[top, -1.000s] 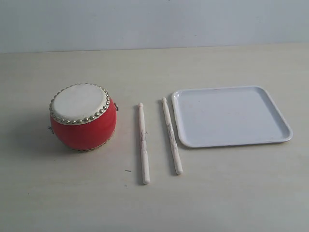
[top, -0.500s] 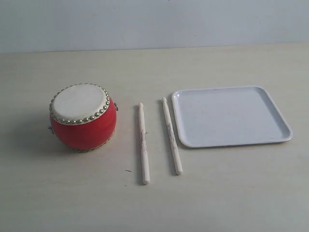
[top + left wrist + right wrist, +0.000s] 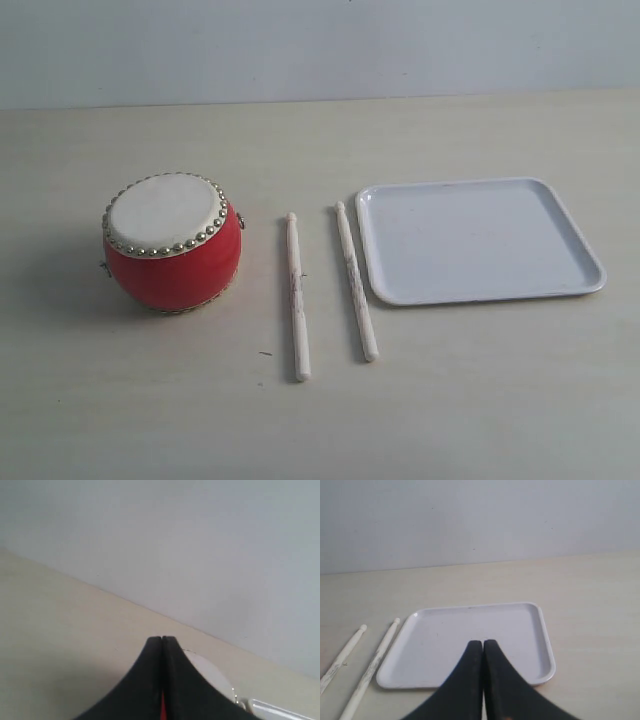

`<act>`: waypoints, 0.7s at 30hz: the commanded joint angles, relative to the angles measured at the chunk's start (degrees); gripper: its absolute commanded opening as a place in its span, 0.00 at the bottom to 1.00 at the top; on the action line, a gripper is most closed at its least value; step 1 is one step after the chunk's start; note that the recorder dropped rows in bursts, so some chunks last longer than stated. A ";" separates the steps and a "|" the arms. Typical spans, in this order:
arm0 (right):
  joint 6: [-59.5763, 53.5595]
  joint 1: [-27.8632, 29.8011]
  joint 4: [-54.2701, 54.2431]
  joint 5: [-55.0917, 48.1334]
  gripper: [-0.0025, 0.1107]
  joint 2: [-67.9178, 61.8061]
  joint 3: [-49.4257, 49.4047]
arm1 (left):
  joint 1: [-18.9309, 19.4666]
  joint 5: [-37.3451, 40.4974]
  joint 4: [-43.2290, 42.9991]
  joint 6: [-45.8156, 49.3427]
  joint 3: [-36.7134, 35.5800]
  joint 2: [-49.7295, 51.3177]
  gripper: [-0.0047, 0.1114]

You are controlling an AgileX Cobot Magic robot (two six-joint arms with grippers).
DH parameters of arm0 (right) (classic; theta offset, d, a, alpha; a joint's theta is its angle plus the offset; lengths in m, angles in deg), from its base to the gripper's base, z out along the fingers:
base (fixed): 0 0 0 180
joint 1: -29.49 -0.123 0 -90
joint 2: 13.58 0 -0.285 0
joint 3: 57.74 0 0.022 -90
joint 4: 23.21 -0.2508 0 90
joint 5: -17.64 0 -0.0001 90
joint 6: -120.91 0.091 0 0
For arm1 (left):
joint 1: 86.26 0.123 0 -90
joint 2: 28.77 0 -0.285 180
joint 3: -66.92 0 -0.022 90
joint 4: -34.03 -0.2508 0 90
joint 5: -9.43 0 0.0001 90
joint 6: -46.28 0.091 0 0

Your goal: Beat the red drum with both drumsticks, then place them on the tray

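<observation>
The red drum (image 3: 172, 243) stands upright on the left of the table, off-white skin up, ringed with gold studs. Two pale drumsticks (image 3: 296, 296) (image 3: 355, 280) lie side by side between the drum and the white tray (image 3: 480, 240), which holds nothing. Neither arm appears in the exterior view. In the left wrist view my left gripper (image 3: 162, 639) is shut with nothing in it, and the drum (image 3: 210, 672) shows just behind its black fingers. My right gripper (image 3: 483, 642) is shut and empty, hovering in front of the tray (image 3: 470, 630), with both drumsticks (image 3: 372, 665) (image 3: 340, 660) off to one side.
A pale wall (image 3: 320, 45) runs along the far edge of the beige table (image 3: 450, 400).
</observation>
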 commanded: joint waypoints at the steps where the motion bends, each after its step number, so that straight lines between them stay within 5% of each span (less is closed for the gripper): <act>1: -0.15 0.15 0.12 0.30 0.02 0.35 -0.25 | 0.14 1.81 5.82 -4.10 -0.12 -0.32 0.04; 5: -0.15 0.15 0.12 0.30 0.02 0.35 -0.25 | 0.14 10.07 7.72 3.13 3.17 -0.32 0.04; 13: -0.15 0.15 0.12 0.30 0.02 0.35 -0.25 | 0.14 18.63 34.64 33.71 16.85 1.27 0.04; 18: -0.15 0.15 0.12 0.30 0.02 0.35 -0.25 | 0.31 44.73 39.00 34.69 32.21 12.36 0.04; 21: -0.15 0.15 0.12 0.30 0.02 0.35 -0.25 | 2.61 47.12 37.78 34.69 37.55 18.17 0.04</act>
